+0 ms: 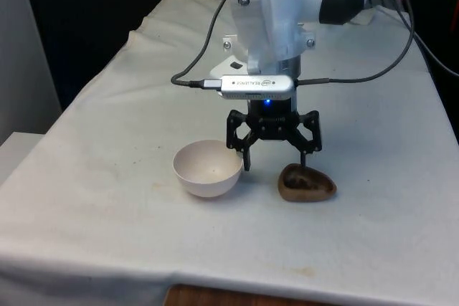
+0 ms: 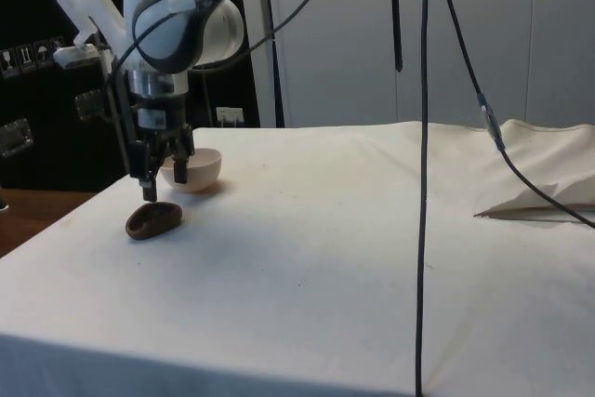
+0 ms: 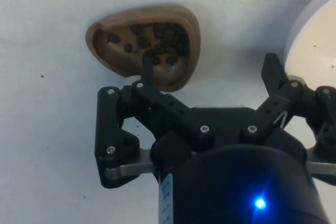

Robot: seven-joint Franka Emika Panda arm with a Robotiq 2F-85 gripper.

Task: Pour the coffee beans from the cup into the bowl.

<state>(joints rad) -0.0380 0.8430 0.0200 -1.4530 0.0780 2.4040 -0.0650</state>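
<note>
Cup (image 1: 307, 183): brown, low, beans inside; it stands on the tabletop (image 1: 107, 198) near the front edge, at the front view's right of the bowl (image 1: 207, 168), a little apart.
Bowl: white, empty.
Hand (image 1: 276, 165): released, fingers spread, low between the two; one fingertip (image 3: 147, 66) hovers just above the cup's rim, the other is near the bowl.
Judgement: closing would pinch only air.

The white arm reaches down steeply, wrist vertical, gripper (image 1: 276, 164) pointing straight at the worktop (image 1: 107, 177). Its black fingers (image 3: 148, 66) are spread wide apart, gripping nothing.
</note>
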